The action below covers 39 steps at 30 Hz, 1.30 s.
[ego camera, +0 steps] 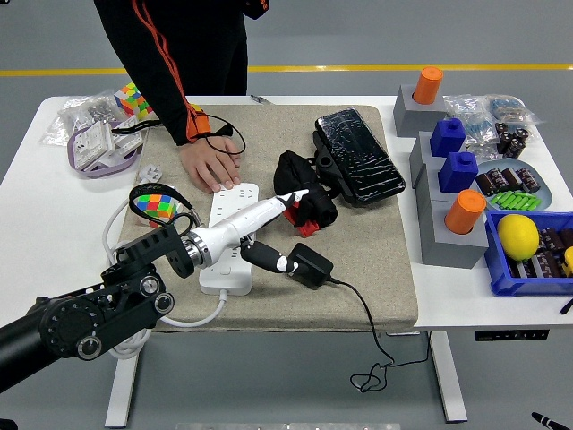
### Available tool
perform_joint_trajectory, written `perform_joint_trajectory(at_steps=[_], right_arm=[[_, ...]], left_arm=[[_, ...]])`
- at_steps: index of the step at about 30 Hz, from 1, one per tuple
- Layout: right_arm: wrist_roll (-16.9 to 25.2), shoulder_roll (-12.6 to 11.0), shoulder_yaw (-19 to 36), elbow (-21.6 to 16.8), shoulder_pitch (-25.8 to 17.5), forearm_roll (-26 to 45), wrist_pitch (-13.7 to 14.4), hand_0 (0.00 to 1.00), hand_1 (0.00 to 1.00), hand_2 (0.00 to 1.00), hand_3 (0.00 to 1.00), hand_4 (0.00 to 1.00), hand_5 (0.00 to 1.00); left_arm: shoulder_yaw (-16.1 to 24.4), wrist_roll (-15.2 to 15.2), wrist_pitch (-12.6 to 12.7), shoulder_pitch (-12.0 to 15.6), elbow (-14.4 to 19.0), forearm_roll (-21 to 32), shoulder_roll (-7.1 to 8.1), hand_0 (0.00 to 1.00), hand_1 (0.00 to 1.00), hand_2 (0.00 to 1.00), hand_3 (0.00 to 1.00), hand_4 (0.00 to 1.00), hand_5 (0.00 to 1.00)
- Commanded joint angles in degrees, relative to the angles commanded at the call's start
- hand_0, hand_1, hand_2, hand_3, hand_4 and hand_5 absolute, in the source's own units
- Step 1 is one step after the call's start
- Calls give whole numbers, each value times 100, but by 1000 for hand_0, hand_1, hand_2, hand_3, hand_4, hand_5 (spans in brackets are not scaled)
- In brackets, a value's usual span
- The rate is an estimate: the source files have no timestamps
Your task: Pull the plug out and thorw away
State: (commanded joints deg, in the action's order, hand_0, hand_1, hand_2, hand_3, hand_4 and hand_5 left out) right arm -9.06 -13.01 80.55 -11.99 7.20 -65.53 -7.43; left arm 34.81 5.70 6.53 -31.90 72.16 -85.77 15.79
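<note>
Left hand (285, 235) with white forearm shell, reaching from left over the white multi-socket power strip (230, 235); thumb under, fingers above, opening to let go of the black boxy plug adapter (310, 265). Plug sits off the strip's right edge above the beige fabric mat (376, 269), black cord (372, 322) trailing over the white table (54, 215) front edge. Person's hand (211, 167) presses the strip's far end. Grip is opening: finish the release, mind cord drag
</note>
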Motion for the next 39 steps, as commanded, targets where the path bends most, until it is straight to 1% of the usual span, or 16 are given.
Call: perform_joint_trajectory(at_steps=[2, 4, 6, 8, 9, 11, 14, 15, 20, 21, 23, 27, 32, 34, 38, 39], right_arm=[[-1, 1, 20, 0, -9, -16, -1, 630, 626, 619, 568, 988, 455], [-2, 1, 40, 2, -23, -28, -2, 630, 626, 619, 569, 987, 455], [-4, 1, 62, 4, -28, -44, -5, 630, 626, 619, 569, 987, 455], [-4, 6, 85, 4, -31, -54, -6, 630, 626, 619, 569, 987, 455], [-3, 8, 97, 1, -32, -55, -7, 632, 626, 619, 568, 987, 455], [-2, 9, 116, 0, -31, -60, -6, 632, 626, 619, 568, 987, 455], [-1, 6, 135, -7, -29, -58, -5, 632, 626, 619, 568, 987, 455], [-4, 6, 139, -7, -29, -63, -11, 632, 626, 619, 568, 987, 454], [-6, 9, 142, -2, -30, -79, -13, 632, 626, 619, 568, 987, 454], [-6, 11, 139, -1, -29, -83, -13, 631, 626, 619, 568, 987, 454], [-4, 10, 120, -6, -25, -71, -11, 631, 626, 619, 568, 987, 454], [-6, -9, 99, -8, -11, -66, 3, 632, 626, 619, 567, 987, 454], [-8, -12, 76, -8, 9, -59, 5, 632, 626, 619, 567, 987, 454], [-12, -8, 66, 0, 11, -58, 1, 632, 626, 619, 567, 987, 453], [-13, -6, 55, 3, 3, -55, -1, 632, 626, 619, 567, 987, 453], [-13, -6, 52, 3, 0, -56, -1, 629, 626, 619, 568, 987, 453]], left_arm=[[297, 100, 179, 232, 376, 40, 161, 998, 998, 998, 998, 998, 580], [567, 142, 259, 451, 742, 164, 328, 998, 998, 998, 998, 998, 571], [853, 94, 182, 680, 1072, 278, 510, 998, 998, 998, 998, 998, 571], [1053, 20, 99, 856, 1285, 274, 657, 998, 998, 998, 998, 998, 571], [1196, -39, 54, 1004, 1433, 262, 772, 395, 499, 445, 872, 998, 288], [1397, -187, -45, 1232, 1628, 218, 914, 395, 499, 445, 872, 998, 288], [1641, -585, -367, 1559, 1863, 175, 1086, 395, 499, 445, 872, 998, 288], [1723, -801, -557, 1674, 1959, 180, 1141, 197, 162, 208, 656, 639, 152], [1938, -1758, -1314, 1976, 2205, 218, 1264, 197, 162, 208, 656, 639, 152], [1963, -1895, -1412, 1996, 2220, 217, 1271, 81, 70, 132, 693, 582, 2], [1995, -2141, -1574, 2018, 2260, 203, 1292, 81, 70, 132, 693, 582, 2], [1974, -2454, -1741, 1998, 2336, 265, 1341, 78, 67, 127, 714, 561, 2], [1914, -2687, -1836, 1956, 2350, 260, 1373, 78, 67, 127, 714, 561, 2], [1871, -2772, -1881, 1934, 2339, 283, 1383, 78, 64, 128, 740, 575, 2], [1814, -2854, -1930, 1916, 2311, 308, 1387, 78, 64, 128, 740, 575, 2], [1803, -2877, -1944, 1914, 2307, 319, 1386, 77, 66, 131, 840, 619, 2]])
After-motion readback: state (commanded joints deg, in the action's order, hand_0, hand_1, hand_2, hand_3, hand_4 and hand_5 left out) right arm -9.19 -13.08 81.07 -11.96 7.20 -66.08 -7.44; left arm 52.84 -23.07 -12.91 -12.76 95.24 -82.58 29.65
